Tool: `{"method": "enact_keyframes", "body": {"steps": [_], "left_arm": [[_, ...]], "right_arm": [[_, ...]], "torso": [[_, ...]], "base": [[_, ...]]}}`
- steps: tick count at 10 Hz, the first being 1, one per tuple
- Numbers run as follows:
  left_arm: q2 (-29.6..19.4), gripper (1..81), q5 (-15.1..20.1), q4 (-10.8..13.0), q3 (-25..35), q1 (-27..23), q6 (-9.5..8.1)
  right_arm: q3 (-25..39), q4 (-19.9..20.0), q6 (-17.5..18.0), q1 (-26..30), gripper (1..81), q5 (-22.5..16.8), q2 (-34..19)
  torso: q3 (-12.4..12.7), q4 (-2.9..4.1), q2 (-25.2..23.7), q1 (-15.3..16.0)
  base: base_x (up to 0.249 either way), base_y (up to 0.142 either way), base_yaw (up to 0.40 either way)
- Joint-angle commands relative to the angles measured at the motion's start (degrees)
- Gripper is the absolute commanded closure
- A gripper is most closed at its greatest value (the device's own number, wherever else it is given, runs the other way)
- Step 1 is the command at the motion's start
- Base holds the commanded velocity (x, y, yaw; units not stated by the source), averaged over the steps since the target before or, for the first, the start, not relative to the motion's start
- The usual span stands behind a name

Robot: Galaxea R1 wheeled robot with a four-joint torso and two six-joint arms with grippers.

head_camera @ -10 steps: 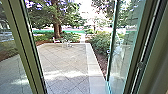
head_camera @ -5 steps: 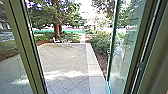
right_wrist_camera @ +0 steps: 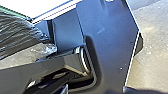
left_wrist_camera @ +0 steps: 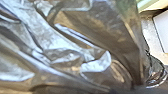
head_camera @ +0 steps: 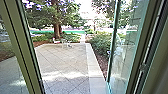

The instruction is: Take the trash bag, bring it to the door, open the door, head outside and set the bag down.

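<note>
- Find crumpled, glossy dark plastic trash bag (left_wrist_camera: 100, 27) close to the left wrist camera, also visible in the right wrist view; likely carried there for setting down outside.
- Cannot tell the state of left pincer or right pincer: apart, together or clamped on the bag.
- Note clear glass door panel (head_camera: 122, 57) angled outward, apparently to give passage between olive-toned metal frame (head_camera: 21, 47) and door onto pale stone paving (head_camera: 65, 62).
- Find no readable brand, label or writing.
</note>
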Motion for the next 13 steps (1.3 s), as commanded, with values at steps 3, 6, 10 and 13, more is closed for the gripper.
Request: {"method": "enact_keyframes", "body": {"steps": [3,6,10,13], "left_arm": [[-0.22,81.1,2.94,0.3,0.24,-3.32,0.5],[-0.22,81.1,2.94,0.3,0.24,-3.24,0.5],[-0.13,81.1,2.94,0.3,0.24,-3.24,0.5],[-0.22,81.1,2.94,0.13,0.24,-3.24,0.5]], "right_arm": [[0.34,-0.37,-0.06,2.41,1.0,-3.03,0.5],[0.34,-0.37,-0.06,2.5,1.0,-3.03,0.41],[0.34,-0.37,-0.06,2.32,1.0,-3.03,0.33],[0.34,-0.37,-0.06,2.23,1.0,-2.95,0.33]], "torso": [[0.0,0.0,-0.02,-0.02],[0.0,0.0,-0.02,0.0],[0.0,0.0,0.0,0.05],[0.0,0.0,0.02,0.02]], "base": [[0.112,0.0,0.0],[0.14,0.0,0.0],[0.143,0.0,0.0],[0.143,0.0,0.0]]}}
